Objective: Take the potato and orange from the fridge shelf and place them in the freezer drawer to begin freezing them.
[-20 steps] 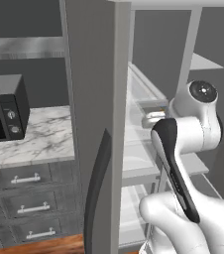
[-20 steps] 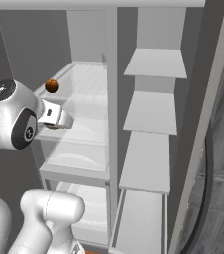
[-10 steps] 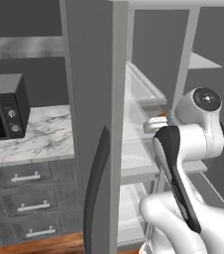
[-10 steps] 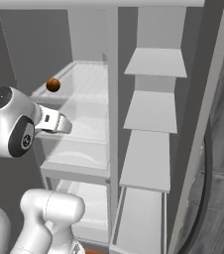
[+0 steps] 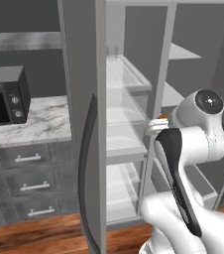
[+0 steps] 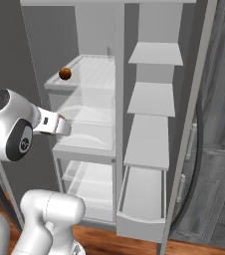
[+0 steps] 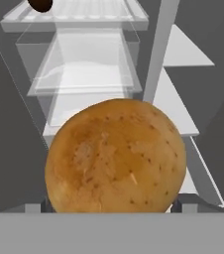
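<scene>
Between the jaws: the potato (image 7: 116,156), clamped and sitting close against the hand camera; I see a dark fingertip peeking out at each lower side of it.
Jaws: closed on the potato, as far as I can judge from how it sits between the tips.
Hand position: I have the gripper (image 6: 63,125) out in front of the open fridge, level with the middle glass shelf (image 6: 87,137), on the left column.
Orange: the orange (image 6: 64,73) sits on the top fridge shelf, near its front left corner, well apart from the hand; it also shows at the upper edge of the hand view (image 7: 39,4).
Freezer drawer: the freezer drawer (image 6: 142,199) is pulled out low in the right column, below the white shelves, and looks bare.
Step in hand: I judge this as carrying the potato across and down to the drawer; the orange is not yet fetched.
Risk, divider: swinging right, the potato or wrist could clip the upright post (image 6: 118,99) between the columns.
Risk, grip: the potato is rounded, so a knock could roll it out of the jaws.
Risk, drop: releasing too high could bounce it off the drawer's low front wall.
</scene>
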